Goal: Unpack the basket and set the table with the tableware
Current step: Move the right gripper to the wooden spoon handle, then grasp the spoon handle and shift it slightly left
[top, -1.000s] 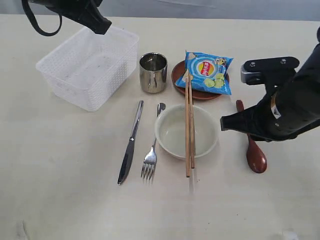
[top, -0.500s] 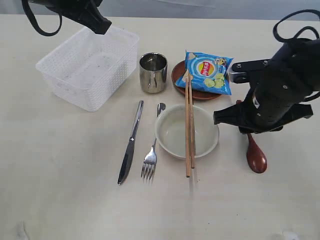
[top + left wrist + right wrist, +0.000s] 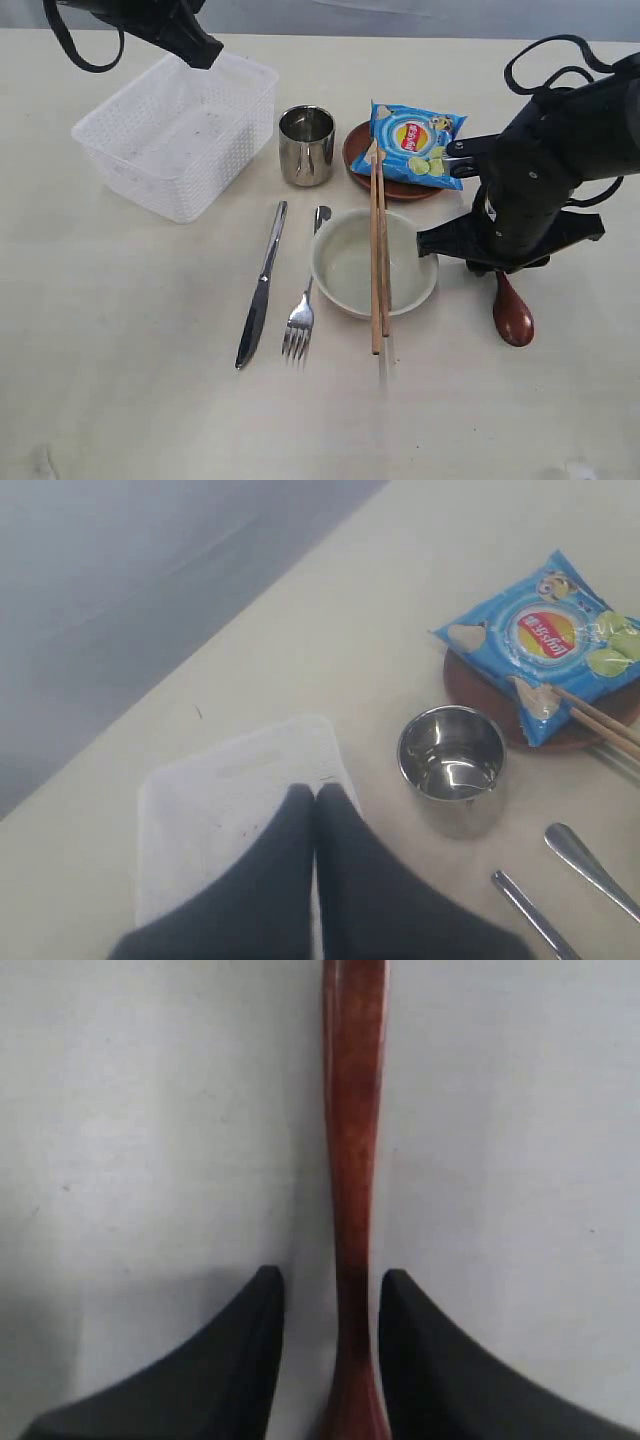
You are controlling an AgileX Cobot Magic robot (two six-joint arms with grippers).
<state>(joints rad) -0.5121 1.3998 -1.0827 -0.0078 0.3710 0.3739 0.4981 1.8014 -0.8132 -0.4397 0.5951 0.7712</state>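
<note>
The right arm [image 3: 545, 170] covers most of the wooden spoon [image 3: 512, 312] in the exterior view: only its bowl end shows on the near side, and the right hand [image 3: 332, 1275] is hidden beneath the arm there. In the right wrist view the spoon's handle runs off both edges, and whether the fingers [image 3: 250, 1360] touch it cannot be told. The left arm [image 3: 150, 25] is cut off at the far edge and hides the far corner of the basket [image 3: 170, 140]. The chip bag [image 3: 415, 140] covers most of the plate [image 3: 358, 150]. In the left wrist view the left hand [image 3: 316, 795] masks part of the basket, and the chopsticks [image 3: 600, 720], knife [image 3: 525, 910] and fork [image 3: 590, 865] are cropped at the edge.
</note>
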